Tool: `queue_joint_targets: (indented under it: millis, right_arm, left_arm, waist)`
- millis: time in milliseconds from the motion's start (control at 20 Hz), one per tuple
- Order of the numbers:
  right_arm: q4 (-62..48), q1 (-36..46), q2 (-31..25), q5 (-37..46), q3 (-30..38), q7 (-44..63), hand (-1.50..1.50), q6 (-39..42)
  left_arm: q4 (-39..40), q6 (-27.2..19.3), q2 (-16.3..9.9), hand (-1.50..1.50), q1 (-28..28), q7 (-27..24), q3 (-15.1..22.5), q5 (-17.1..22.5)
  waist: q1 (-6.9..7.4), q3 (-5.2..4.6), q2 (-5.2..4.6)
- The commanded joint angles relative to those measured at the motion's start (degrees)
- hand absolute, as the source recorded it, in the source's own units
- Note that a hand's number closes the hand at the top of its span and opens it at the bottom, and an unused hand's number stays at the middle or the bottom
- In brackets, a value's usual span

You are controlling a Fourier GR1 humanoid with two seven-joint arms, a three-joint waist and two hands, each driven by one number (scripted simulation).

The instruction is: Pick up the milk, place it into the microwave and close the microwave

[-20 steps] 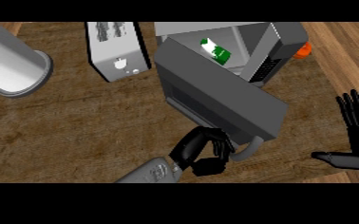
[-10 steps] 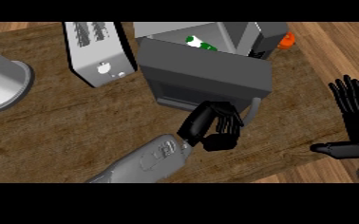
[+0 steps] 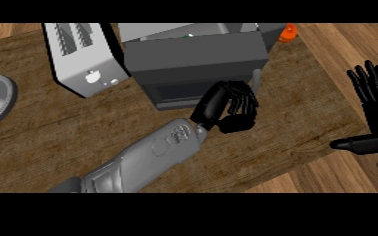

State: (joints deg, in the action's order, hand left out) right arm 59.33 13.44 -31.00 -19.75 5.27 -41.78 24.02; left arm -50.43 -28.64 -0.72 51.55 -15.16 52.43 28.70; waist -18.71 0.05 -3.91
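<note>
The left hand (image 3: pixel 230 107) is sitting against the front of the microwave door (image 3: pixel 196 62), its fingers curled and touching the lower right part of the dark door near the grey handle (image 3: pixel 256 80), with nothing held in them. The door is standing almost shut across the microwave (image 3: pixel 184 30). Just above the door's top edge a small white and green bit of the milk (image 3: pixel 190 35) is showing inside the microwave. The right hand (image 3: pixel 363 110) is resting open at the right edge of the view, fingers straight and pointing up, thumb out to the side. A toaster (image 3: pixel 83 57) is standing on the wooden counter (image 3: pixel 74 130) just left of the microwave.
</note>
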Motion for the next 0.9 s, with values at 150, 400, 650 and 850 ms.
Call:
queue_joint_targets:
  millis: [150,400,650,850]
  right_arm:
    - [1.79,2.55,-0.62,-2.78,-0.78,0.14,-1.5,5.41]
    - [3.1,4.21,-1.16,-4.06,-1.45,1.68,-1.5,6.59]
    - [5.0,6.14,-1.82,-5.93,-2.97,3.77,-1.5,9.83]
    - [6.72,7.21,-2.24,-7.16,-4.28,5.86,-1.5,11.53]
  left_arm:
    - [3.35,-1.26,0.67,1.5,6.84,-0.06,-2.25,3.35]
    - [6.16,-1.75,0.65,1.5,9.77,-0.18,-2.99,4.8]
    - [7.54,-2.47,0.68,1.5,13.17,-0.64,-4.11,6.4]
    - [8.62,-2.45,0.65,1.5,14.48,-1.08,-4.69,7.53]
  waist:
    - [-2.41,0.16,-0.83]
    - [-3.69,0.27,-1.57]
    - [-4.78,0.47,-2.04]
    - [-5.26,0.46,-2.44]
